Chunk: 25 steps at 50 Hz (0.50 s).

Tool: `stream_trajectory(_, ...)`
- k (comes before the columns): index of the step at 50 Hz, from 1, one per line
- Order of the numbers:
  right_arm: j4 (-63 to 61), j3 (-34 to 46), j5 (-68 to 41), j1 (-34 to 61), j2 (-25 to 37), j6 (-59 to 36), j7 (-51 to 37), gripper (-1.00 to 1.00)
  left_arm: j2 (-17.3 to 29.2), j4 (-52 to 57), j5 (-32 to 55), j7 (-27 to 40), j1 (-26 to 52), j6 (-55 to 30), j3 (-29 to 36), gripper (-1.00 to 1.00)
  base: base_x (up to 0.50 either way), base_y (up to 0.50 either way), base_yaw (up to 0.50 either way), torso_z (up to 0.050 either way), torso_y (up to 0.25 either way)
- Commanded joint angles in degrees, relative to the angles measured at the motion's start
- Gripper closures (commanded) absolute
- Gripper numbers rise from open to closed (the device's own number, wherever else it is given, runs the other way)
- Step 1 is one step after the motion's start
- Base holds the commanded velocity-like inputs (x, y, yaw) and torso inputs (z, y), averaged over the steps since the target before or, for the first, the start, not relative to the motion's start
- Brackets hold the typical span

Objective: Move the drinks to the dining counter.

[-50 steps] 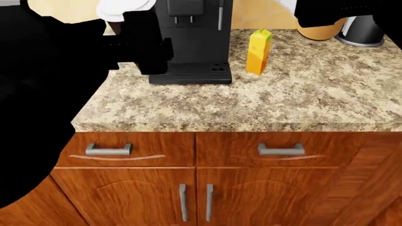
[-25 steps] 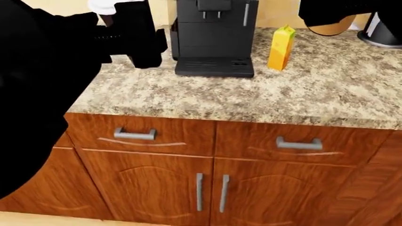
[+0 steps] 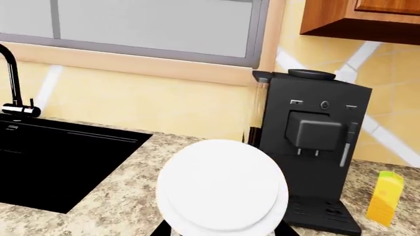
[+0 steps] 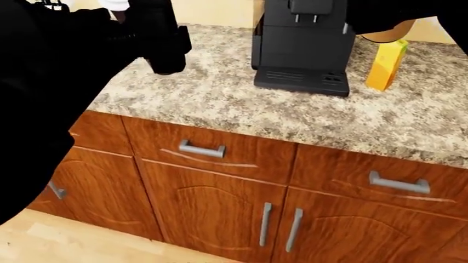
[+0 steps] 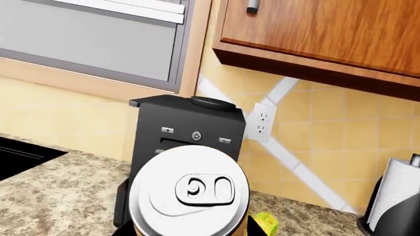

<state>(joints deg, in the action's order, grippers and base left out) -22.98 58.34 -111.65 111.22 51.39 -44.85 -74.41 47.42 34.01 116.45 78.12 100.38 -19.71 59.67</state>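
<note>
Carton stands on counter just beside coffee machine, sink further off. Left jaws clamped on cup, right jaws on can.

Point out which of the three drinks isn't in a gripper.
The yellow-orange juice carton, standing on the granite counter beside the coffee machine. The white-lidded cup and the can are held.

counter front strip: bare granite counter ahead of the coffee machine, open to reach
machine: stands at back, blocks the middle
juice carton: just beside machine's right side, narrow gap between them
left of machine: clear granite up to the black sink
overhead: upper cabinet hangs above the machine, limits approach from high up
</note>
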Motion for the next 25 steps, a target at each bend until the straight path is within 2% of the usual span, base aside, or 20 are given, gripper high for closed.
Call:
stream_trajectory(1, 0.18, -0.37, 0.71, 0.48, -0.24, -0.99, 0.2, 1.0, 0.06, -0.08, -0.03, 0.03, 0.46, 0.9, -0.54, 1.0, -0.01, 0.0, 0.5, 0.0, 0.0)
stream_trajectory(25, 0.28, -0.35, 0.97, 0.13, -0.46, -1.19, 0.54, 1.0, 0.19, -0.31, -0.11, -0.26, 0.55, 1.17, -0.89, 1.0, 0.0, 0.0, 0.5, 0.0, 0.001)
